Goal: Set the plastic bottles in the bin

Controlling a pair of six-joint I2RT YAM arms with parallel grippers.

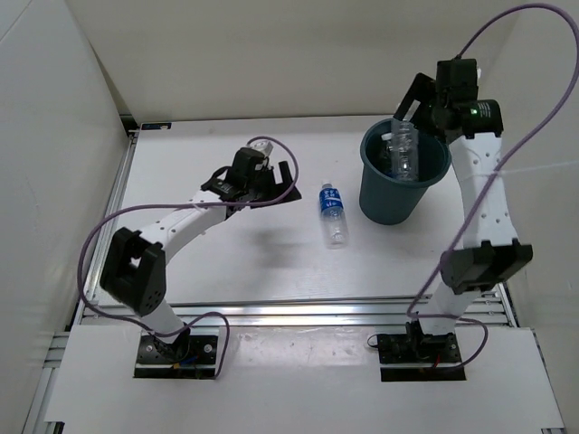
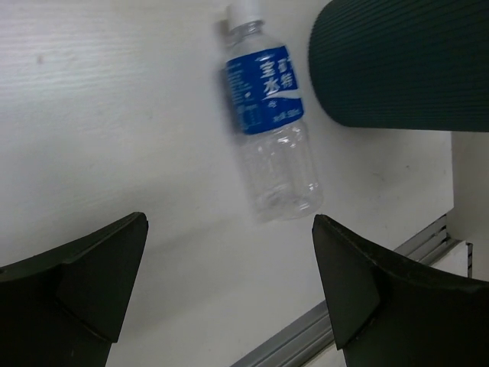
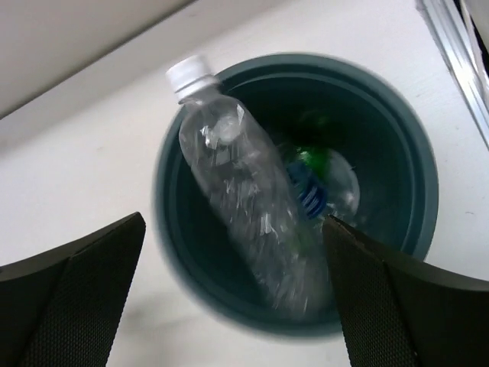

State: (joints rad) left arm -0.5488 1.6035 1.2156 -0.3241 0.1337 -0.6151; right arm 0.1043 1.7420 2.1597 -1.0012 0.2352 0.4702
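A clear bottle with a blue label (image 1: 333, 214) lies on the white table left of the bin (image 1: 384, 201). It also shows in the left wrist view (image 2: 272, 118), beside the bin's ribbed wall (image 2: 405, 61). My left gripper (image 1: 282, 183) (image 2: 229, 290) is open and empty, a little left of that bottle. My right gripper (image 1: 412, 107) (image 3: 233, 294) is open, above the bin's far rim. In the right wrist view an unlabelled clear bottle (image 3: 244, 199) leans inside the bin (image 3: 416, 153), its cap over the rim. A blue-labelled bottle (image 3: 313, 195) and a green one (image 3: 315, 157) lie beneath it.
White walls enclose the table on the left, back and right. An aluminium rail (image 1: 298, 312) runs along the table's near edge and shows in the left wrist view (image 2: 367, 306). Purple cables loop from both arms.
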